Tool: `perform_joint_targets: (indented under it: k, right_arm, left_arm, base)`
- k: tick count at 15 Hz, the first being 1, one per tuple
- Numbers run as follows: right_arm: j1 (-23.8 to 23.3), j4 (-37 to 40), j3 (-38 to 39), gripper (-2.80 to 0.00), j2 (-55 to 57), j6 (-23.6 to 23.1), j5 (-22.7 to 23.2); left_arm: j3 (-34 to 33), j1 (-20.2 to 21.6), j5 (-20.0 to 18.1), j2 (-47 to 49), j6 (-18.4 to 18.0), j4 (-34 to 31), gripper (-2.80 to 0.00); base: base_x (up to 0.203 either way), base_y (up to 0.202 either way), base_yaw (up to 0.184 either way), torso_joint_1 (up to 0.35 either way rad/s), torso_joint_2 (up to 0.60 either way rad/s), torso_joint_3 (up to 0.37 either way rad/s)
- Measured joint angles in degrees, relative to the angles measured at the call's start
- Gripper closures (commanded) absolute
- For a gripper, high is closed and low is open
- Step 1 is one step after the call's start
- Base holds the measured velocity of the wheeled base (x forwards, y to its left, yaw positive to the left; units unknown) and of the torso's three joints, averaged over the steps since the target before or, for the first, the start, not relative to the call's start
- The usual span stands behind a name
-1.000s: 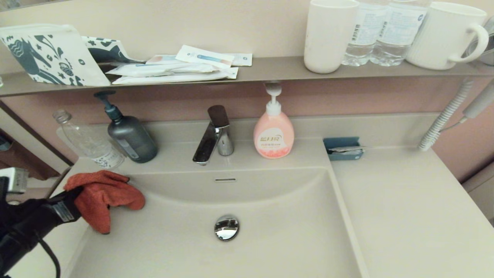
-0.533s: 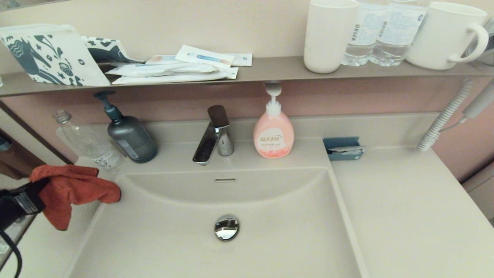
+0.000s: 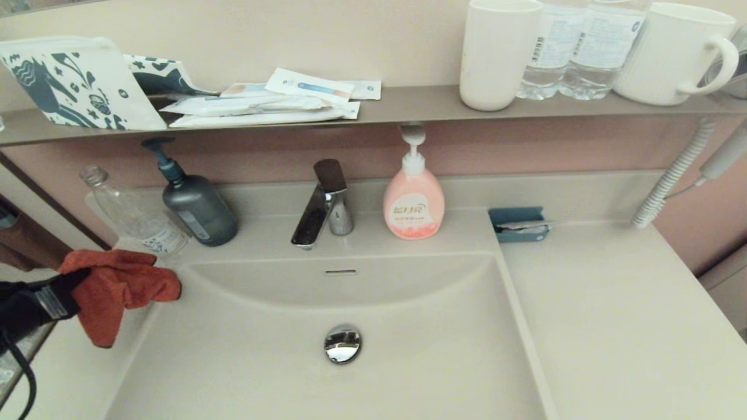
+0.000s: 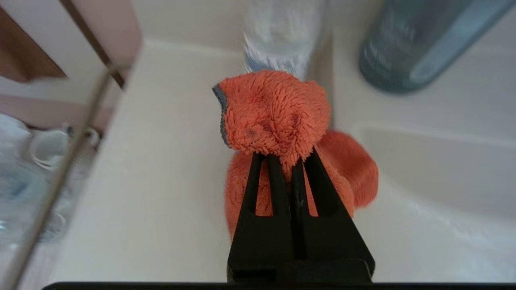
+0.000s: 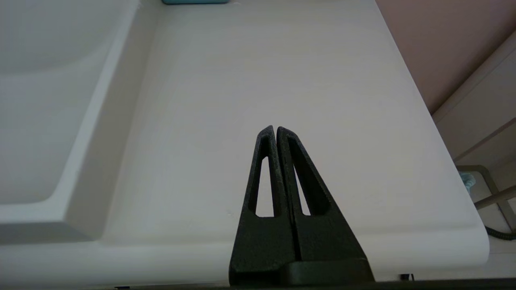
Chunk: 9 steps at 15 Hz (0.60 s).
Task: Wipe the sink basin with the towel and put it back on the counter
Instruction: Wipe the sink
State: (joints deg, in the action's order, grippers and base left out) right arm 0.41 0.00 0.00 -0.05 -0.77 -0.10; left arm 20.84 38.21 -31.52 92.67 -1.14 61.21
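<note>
My left gripper (image 3: 77,284) is shut on the orange-red towel (image 3: 122,286) at the left edge of the head view. The bunched cloth hangs over the narrow strip of counter (image 3: 64,373) beside the left rim of the sink basin (image 3: 420,356); I cannot tell whether its lower end touches. In the left wrist view the towel (image 4: 274,112) bulges over the shut left gripper (image 4: 282,155), dark trim showing. The chrome drain plug (image 3: 342,343) sits mid-basin. My right gripper (image 5: 276,129) is shut and empty, above the right counter (image 5: 262,80); it is out of the head view.
A clear bottle (image 3: 131,213) and a dark pump bottle (image 3: 195,204) stand just behind the towel. The faucet (image 3: 321,207), pink soap bottle (image 3: 414,201) and a blue tray (image 3: 519,224) line the back. A wall shelf (image 3: 408,105) holds cups and packets.
The left gripper carried the towel leftward out of the basin's left side to over the counter strip, then eased slightly back to the right. The right arm has not moved.
</note>
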Motion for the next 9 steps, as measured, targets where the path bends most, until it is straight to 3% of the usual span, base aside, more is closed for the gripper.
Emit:
perform_joint_targets:
  k: [4, 9]
  right_arm:
    - [0.00, 0.00, 0.00, 0.00, 0.00, 0.00, 0.00]
    - [0.00, 0.00, 0.00, 0.00, 0.00, 0.02, 0.00]
  left_arm:
    - [-0.89, -0.76, 0.07, 5.78, -4.38, 0.37, 0.00]
    - [-3.36, -4.85, 1.42, 8.38, -4.51, 0.45, 0.00]
  base:
    - [0.000, 0.000, 0.000, 0.000, 0.00, 0.000]
    - [0.000, 0.000, 0.000, 0.000, 0.00, 0.000]
